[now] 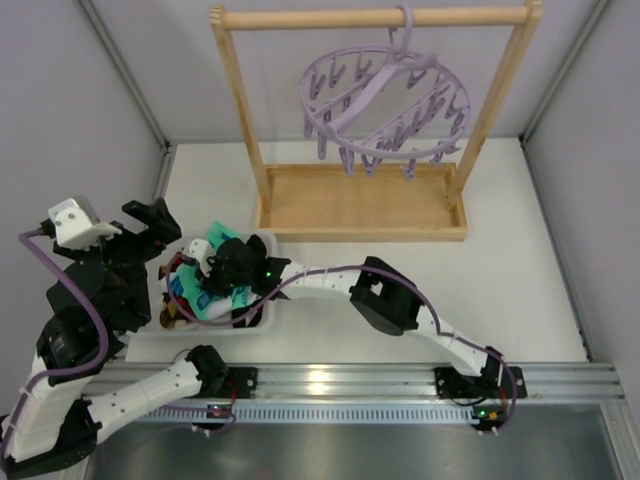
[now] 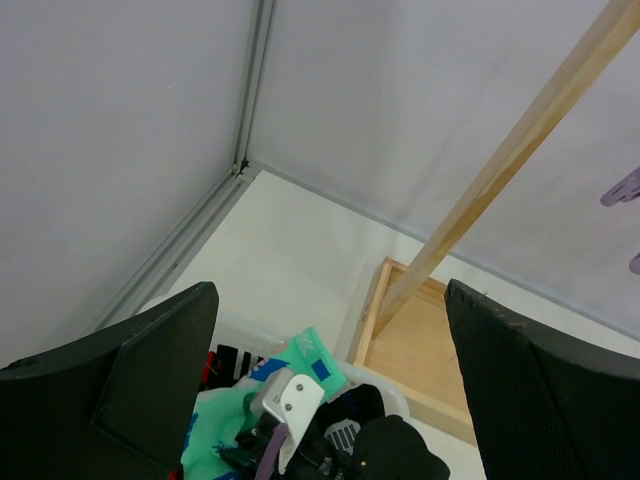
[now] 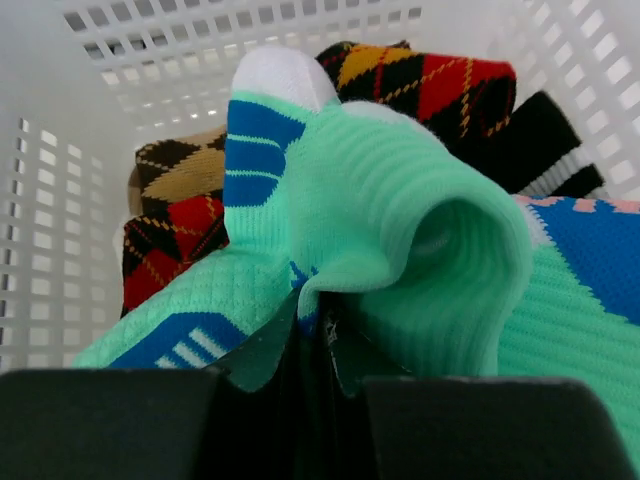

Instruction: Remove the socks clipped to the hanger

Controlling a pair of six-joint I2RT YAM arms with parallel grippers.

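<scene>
Down inside the white perforated plastic basket [image 1: 262,237], that's where it's all happening: the right gripper [image 3: 322,345] is buried among the socks [image 1: 205,300], black jaws drawn almost together with a fold of the ribbed, blue-banded mint-green sock [image 3: 400,230] nipped in the narrow slot between them. That sock humps up over the fingers. Behind it, against the basket's far latticed wall, lies a red, black and yellow argyle sock [image 3: 430,75], with a brown-and-tan argyle sock [image 3: 180,170] off to one side and a black sock with white bands [image 3: 540,130] off to the other. From overhead, the right gripper [image 1: 215,268] reaches in over the basket's right rim, arm stretched low across the table. At the basket's left edge sits the left gripper [image 1: 160,240], and through its own camera the left gripper [image 2: 330,290] shows its two dark pads flung wide, the basket and a flash of mint-green fabric below the gap. And the round lavender plastic hanger [image 1: 385,90]? Well apart from the basket, beyond its far right corner, hooked on the top rail of the light wooden rack [image 1: 360,200], hanging tilted with its clip pegs dangling. Every sock I can see lies in the basket.
</scene>
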